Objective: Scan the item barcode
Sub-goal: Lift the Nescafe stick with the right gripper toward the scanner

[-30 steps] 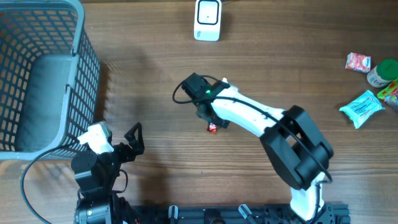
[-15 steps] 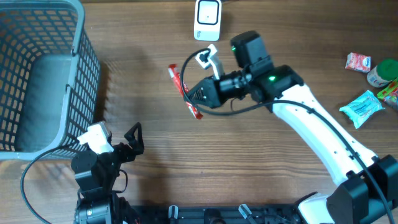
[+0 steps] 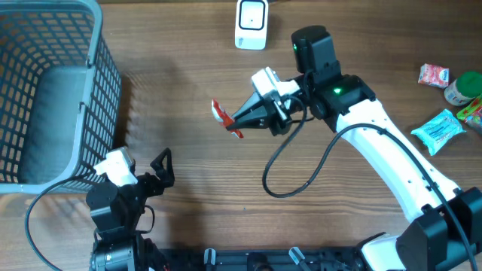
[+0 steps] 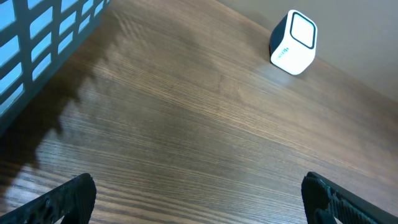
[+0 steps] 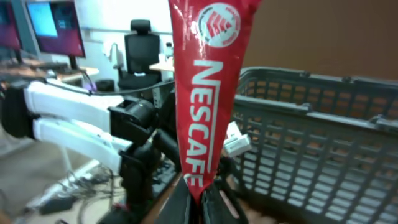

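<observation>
Just lifted red plastic Nescafe sachet [image 3: 225, 118], clenched in right gripper [image 3: 242, 123], toward white box scanner [image 3: 251, 24] at 12 o'clock, left gripper [image 3: 166, 168] released.

- The right arm [image 3: 392, 162] stretches from the near right corner, angled toward the centre, with its wrist turned leftward.
- The right gripper [image 3: 242, 120] points left, its fingers pinched tight on the middle of a red Nescafé stick sachet [image 3: 224, 114].
- The left arm [image 3: 113, 207] sits folded low at the near left edge.
- The left gripper [image 3: 166, 169] has its jaws spread wide, holding nothing.
</observation>
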{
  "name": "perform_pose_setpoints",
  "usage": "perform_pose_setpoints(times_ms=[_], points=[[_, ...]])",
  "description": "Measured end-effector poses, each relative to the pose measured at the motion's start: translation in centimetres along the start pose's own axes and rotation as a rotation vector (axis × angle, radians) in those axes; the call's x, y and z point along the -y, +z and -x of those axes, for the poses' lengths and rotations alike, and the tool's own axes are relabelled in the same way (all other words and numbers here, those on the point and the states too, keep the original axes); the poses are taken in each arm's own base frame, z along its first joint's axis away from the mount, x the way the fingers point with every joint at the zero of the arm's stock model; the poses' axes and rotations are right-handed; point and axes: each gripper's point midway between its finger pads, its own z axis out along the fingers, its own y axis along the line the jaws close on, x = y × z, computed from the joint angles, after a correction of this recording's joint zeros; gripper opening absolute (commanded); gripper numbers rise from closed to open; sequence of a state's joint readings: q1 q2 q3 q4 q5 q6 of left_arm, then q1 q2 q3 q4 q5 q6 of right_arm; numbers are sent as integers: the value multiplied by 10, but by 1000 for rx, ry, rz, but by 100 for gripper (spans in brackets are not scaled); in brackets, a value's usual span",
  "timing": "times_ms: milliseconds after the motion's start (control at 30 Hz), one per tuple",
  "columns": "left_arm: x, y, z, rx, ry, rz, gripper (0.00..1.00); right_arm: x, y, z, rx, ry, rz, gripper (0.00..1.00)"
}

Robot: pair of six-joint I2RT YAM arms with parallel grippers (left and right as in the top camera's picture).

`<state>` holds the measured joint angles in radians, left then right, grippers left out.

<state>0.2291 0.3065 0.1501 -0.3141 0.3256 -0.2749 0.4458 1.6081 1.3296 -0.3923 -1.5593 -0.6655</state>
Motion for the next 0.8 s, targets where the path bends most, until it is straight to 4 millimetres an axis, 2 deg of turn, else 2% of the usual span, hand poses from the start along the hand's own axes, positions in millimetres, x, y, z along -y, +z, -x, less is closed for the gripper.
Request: perform_pose_setpoints(times_ms=[133, 267, 400, 600, 700, 767, 800], points=[[0, 0, 0, 0, 0, 0, 100, 3, 0, 4, 1, 304, 0, 4], [0, 0, 0, 0, 0, 0, 100, 4, 0, 6, 1, 783, 0, 4], [0, 0, 0, 0, 0, 0, 100, 6, 0, 8, 2, 1023, 0, 4], [0, 0, 0, 0, 0, 0, 100, 6, 0, 10, 2, 1533, 0, 4], [0, 0, 0, 0, 0, 0, 100, 12, 0, 8, 14, 1626, -37, 4], [0, 0, 0, 0, 0, 0, 100, 23, -1, -5, 30, 1539, -139, 4], [0, 0, 0, 0, -1, 1, 100, 29, -3, -19, 21, 1487, -227, 4]])
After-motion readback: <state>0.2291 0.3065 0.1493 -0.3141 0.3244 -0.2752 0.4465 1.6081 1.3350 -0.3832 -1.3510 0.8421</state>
